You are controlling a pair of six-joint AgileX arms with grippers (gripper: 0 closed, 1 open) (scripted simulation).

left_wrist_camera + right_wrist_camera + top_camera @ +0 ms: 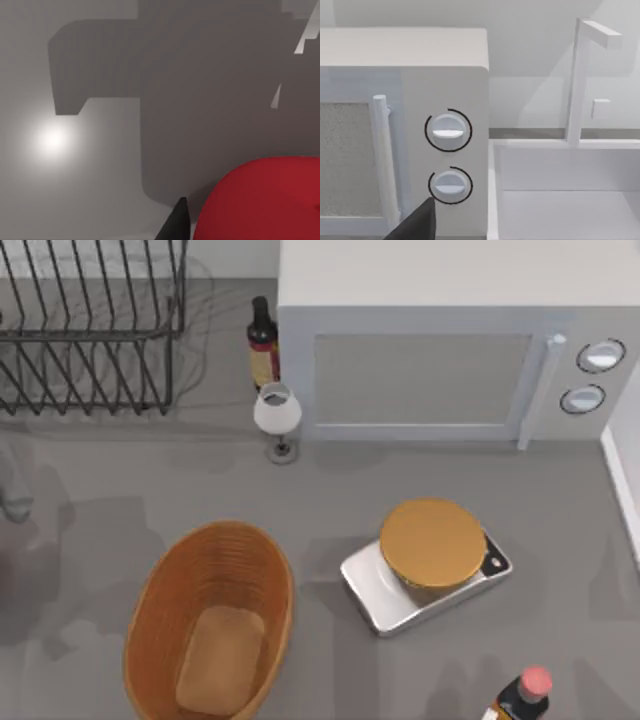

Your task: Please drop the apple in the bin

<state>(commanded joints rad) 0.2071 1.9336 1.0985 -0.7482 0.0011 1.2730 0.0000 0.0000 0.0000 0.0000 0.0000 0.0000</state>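
Observation:
The red, glossy apple (265, 200) sits very close to the camera in the left wrist view, above grey table with broad shadows. My left gripper (240, 235) is shut on it, and one dark finger (176, 225) shows pressed beside the fruit. The bin (165, 580), an oval orange-brown wicker basket with a tan bottom, stands at the front left of the table in the top view with nothing in it. My right gripper (417, 225) shows as a dark tip facing the microwave's dials.
A white microwave (440, 370) fills the back right. A silver scale with a golden disc (432, 542) lies right of the bin. A wire dish rack (90, 330), dark bottle (263, 340), white goblet (278, 412) and pink-capped bottle (525, 695) stand around.

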